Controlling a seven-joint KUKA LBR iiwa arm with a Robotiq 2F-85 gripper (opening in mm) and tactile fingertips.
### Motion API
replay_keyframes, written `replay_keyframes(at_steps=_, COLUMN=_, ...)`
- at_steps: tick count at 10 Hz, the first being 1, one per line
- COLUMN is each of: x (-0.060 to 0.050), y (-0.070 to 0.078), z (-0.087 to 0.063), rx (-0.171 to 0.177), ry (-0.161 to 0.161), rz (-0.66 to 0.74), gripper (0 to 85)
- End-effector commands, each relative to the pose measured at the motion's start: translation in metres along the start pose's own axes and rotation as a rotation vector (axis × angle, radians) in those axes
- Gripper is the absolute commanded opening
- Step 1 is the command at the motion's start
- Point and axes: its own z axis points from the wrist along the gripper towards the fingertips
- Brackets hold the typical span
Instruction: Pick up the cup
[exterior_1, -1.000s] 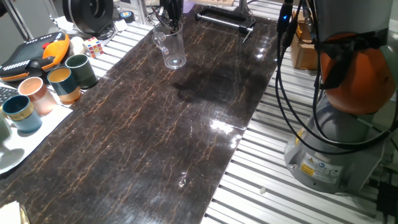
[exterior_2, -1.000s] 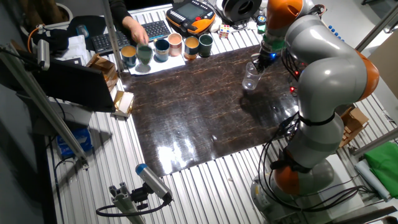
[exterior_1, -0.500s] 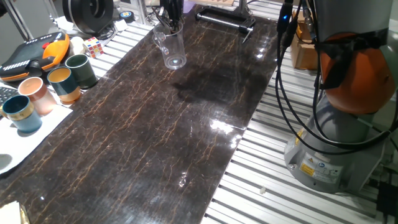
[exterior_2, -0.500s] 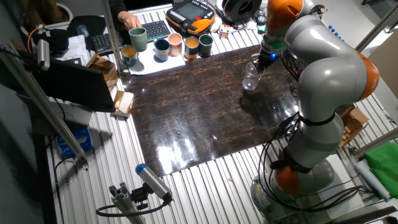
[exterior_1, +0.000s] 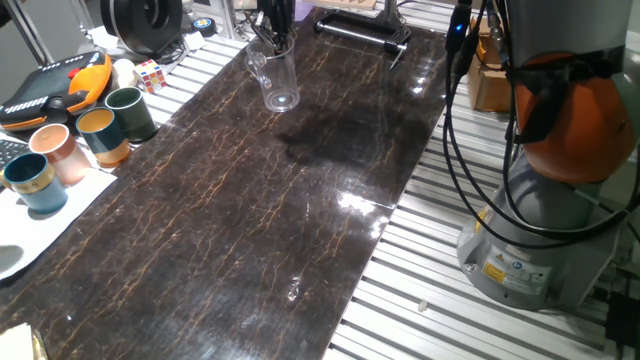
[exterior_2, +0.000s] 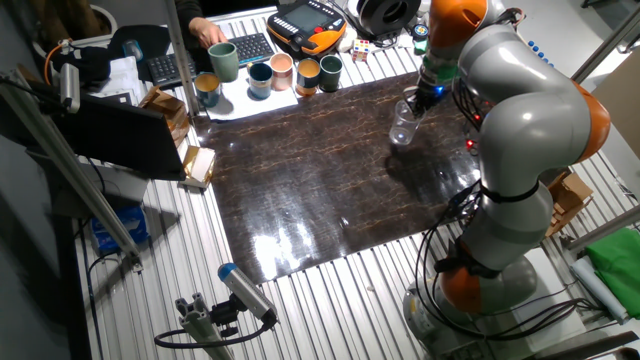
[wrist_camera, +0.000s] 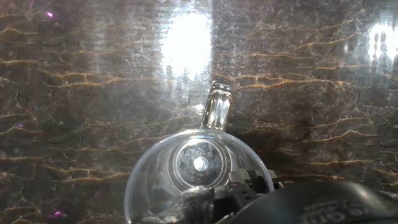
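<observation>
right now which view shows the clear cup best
The hand view: the cup fills the lower frame, seen straight down its mouth to the round base, with a handle-like piece sticking out. One fixed view shows it small and side-on under the gripper. The other fixed view shows it small too.

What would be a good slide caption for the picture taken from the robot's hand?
Looking straight down into the clear cup over the dark marbled table, with the gripper at its rim.

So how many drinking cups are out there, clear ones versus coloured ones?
Clear cup: 1
Coloured mugs: 6
Total: 7
</observation>
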Motion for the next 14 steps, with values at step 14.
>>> replay_keyframes(at_steps=14, x=0.0011, y=0.0008, z=-0.0081, rx=-0.017, ry=0.014, rz=0.065, gripper=0.7)
